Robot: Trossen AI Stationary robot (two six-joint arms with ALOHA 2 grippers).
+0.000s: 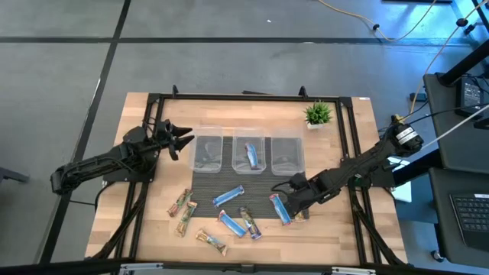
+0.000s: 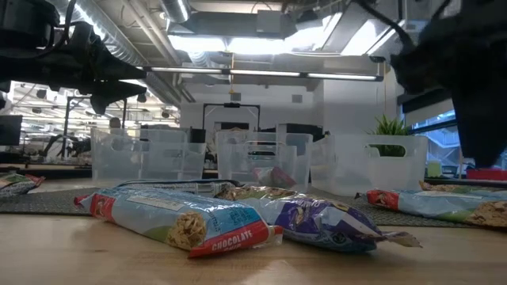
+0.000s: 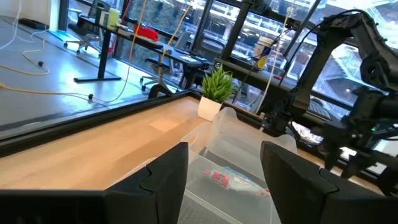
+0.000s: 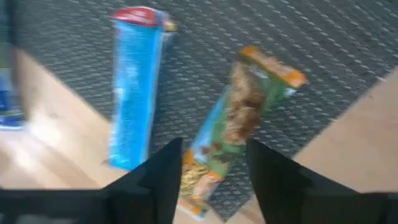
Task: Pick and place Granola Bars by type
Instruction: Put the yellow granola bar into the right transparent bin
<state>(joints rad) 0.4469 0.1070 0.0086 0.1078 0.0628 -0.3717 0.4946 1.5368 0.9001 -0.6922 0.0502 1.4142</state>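
Several foil-wrapped granola bars lie flat on the table and dark mat: tan-gold ones [image 1: 180,202] at the left, blue ones [image 1: 228,196] and a multicoloured one [image 1: 250,222] in the middle. One blue bar [image 1: 250,155] lies in the middle clear bin. My right gripper [image 1: 294,200] is open and hovers low over a tan-gold and green bar [image 4: 244,118], its fingers on either side of that bar's near end. A blue bar [image 4: 134,87] lies beside it. My left gripper [image 1: 182,141] is open, raised beside the left bin [image 1: 206,153].
Three clear bins stand in a row on the mat's far edge: the left one, the middle one [image 1: 260,143] and the right one [image 1: 287,154]. A small potted plant [image 1: 318,114] stands at the far right. A black frame [image 1: 229,98] borders the table. Bare wood shows at the near edge.
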